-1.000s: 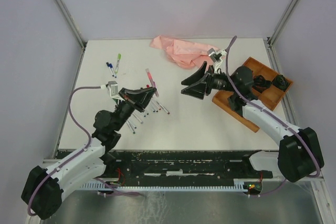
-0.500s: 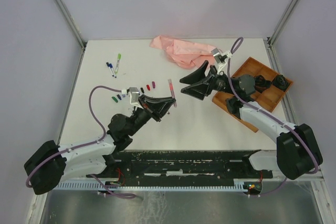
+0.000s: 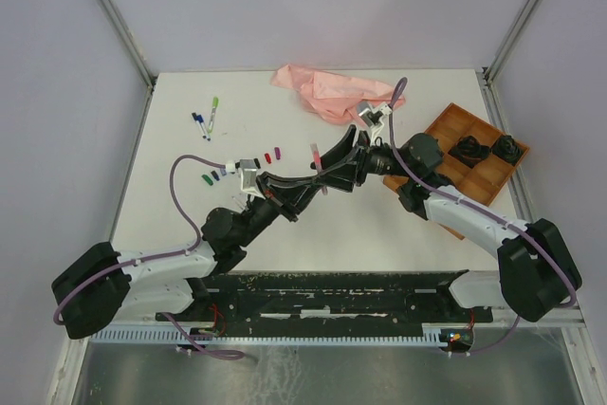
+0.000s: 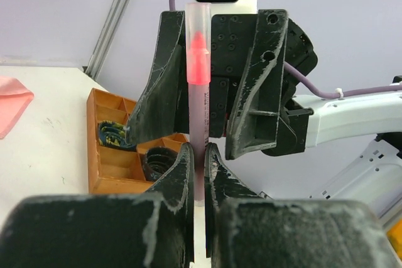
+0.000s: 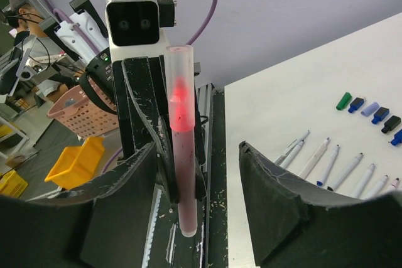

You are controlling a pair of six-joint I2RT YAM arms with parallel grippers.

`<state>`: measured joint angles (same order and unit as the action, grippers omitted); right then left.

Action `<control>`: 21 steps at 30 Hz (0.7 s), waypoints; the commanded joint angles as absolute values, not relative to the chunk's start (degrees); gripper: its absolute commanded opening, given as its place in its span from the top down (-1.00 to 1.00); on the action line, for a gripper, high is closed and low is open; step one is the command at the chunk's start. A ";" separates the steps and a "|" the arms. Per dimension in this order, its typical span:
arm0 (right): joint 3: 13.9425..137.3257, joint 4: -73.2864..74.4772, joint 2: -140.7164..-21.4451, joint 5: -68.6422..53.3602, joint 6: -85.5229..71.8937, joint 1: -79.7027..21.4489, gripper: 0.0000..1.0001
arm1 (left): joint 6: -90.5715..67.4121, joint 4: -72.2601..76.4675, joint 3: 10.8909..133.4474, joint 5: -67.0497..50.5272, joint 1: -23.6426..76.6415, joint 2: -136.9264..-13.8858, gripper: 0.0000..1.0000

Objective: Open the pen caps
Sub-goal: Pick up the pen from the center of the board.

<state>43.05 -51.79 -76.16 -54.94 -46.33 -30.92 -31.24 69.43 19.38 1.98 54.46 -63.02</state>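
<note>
Two grippers meet above the middle of the table (image 3: 360, 230), seen from the top external, left wrist and right wrist cameras.

Left gripper (image 3: 309, 180): clamped on the lower barrel of the held pen (image 4: 199, 111), which stands upright between its fingertips in the left wrist view.

Translucent cap (image 4: 198, 26): seated on the upper end of the held pen, with the red nib showing through it. This is the cap presented between the two arms, clear of the table surface.

Right gripper (image 3: 343, 151): spread apart. Its fingers (image 5: 119, 199) flank the capped end, one on each side. In the right wrist view each stands apart from the cap, with a gap on both sides.

Loose caps (image 5: 370, 111): green, navy, lilac, blue and black, lying in a row on the table just beyond a row of uncapped pens (image 5: 326, 161). In the top view, further small caps in green, blue and red lie beside the left arm's cable.

Capped pens (image 3: 205, 119): a small group on the far left of the table, one with a lime cap, the others blue.

Pink cloth (image 3: 332, 92): crumpled at the far edge.

Wooden tray (image 3: 446, 125): at the right edge, with dark objects in its compartments that cannot be identified.
</note>
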 commanded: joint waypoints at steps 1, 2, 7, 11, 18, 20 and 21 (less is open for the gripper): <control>45.66 -50.92 -76.00 -53.48 -45.38 -31.09 -0.21 | -28.56 73.88 21.54 3.59 54.95 -63.24 0.94; 45.70 -51.11 -75.90 -53.43 -45.72 -31.11 -0.19 | -28.63 73.85 21.46 3.69 54.94 -63.29 0.94; 45.62 -53.74 -75.87 -53.44 -48.09 -31.04 -0.07 | -29.00 74.18 20.69 4.17 55.08 -63.21 0.94; 45.38 -56.72 -75.70 -53.21 -50.56 -31.06 -0.04 | -29.00 74.02 20.17 4.73 55.04 -62.76 0.94; 44.65 -62.45 -75.32 -53.10 -53.94 -30.64 -0.04 | -29.31 73.65 19.68 5.25 55.04 -63.14 0.94; 44.73 -61.85 -75.39 -53.04 -53.82 -30.59 -0.03 | -29.50 73.80 19.64 5.30 55.03 -63.19 0.94; 44.80 -61.16 -75.43 -53.05 -53.55 -30.62 -0.01 | -29.53 73.85 19.63 5.24 55.06 -63.19 0.94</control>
